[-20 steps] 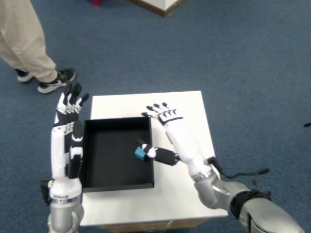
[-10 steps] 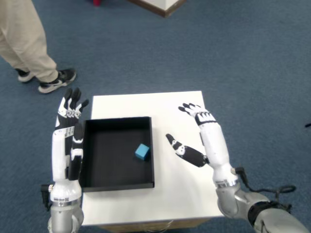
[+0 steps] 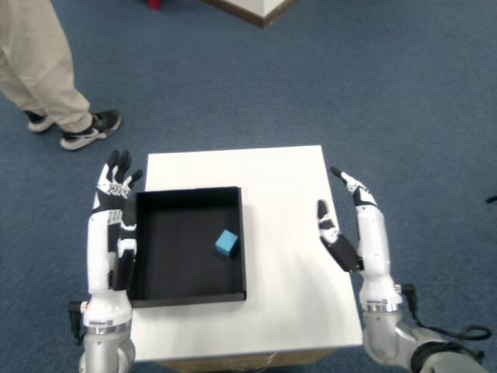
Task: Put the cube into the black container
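Right hand, empty with fingers extended and apart, at the right edge of the square white table. One small blue cube rests inside the single shallow black rectangular container, near its right wall. Judged complete; a clean retreat keeps the hand clear of the container rim.

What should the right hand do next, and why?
Probably nothing more than settle at rest by the table's edge. The blue cube already lies inside the black container, near its right wall, and the right hand is open, holding nothing, at the right edge of the white table. The job looks done.
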Robot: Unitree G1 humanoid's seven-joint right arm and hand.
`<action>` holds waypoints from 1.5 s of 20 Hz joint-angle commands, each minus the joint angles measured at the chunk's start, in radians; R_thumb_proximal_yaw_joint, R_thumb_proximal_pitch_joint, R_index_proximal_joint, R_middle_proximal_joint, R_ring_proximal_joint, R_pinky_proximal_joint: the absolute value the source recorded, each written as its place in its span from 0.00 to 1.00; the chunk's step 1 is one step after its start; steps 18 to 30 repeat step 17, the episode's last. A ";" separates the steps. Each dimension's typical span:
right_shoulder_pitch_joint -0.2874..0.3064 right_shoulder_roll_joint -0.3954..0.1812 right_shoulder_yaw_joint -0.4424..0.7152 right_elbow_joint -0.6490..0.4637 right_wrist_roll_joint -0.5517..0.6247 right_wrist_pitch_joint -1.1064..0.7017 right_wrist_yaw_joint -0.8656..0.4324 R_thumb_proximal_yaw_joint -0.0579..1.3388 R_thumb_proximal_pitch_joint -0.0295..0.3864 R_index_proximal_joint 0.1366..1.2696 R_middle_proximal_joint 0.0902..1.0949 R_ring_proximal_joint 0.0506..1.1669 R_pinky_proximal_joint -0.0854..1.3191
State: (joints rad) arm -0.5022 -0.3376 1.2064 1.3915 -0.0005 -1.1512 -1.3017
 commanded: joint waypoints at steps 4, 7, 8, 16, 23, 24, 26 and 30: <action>0.006 -0.028 -0.078 0.005 0.119 -0.109 0.067 0.24 0.66 0.11 0.14 0.20 0.19; 0.042 -0.016 -0.133 -0.022 0.219 -0.157 0.181 0.19 0.61 0.10 0.13 0.20 0.19; 0.053 -0.012 -0.149 -0.031 0.253 -0.166 0.223 0.17 0.58 0.10 0.12 0.19 0.19; 0.104 0.009 -0.260 -0.063 0.502 -0.114 0.585 0.04 0.38 0.08 0.11 0.18 0.22; 0.109 0.012 -0.269 -0.066 0.522 -0.113 0.618 0.04 0.37 0.08 0.11 0.18 0.22; 0.109 0.012 -0.269 -0.066 0.522 -0.113 0.618 0.04 0.37 0.08 0.11 0.18 0.22; 0.109 0.012 -0.269 -0.066 0.522 -0.113 0.618 0.04 0.37 0.08 0.11 0.18 0.22; 0.109 0.012 -0.269 -0.066 0.522 -0.113 0.618 0.04 0.37 0.08 0.11 0.18 0.22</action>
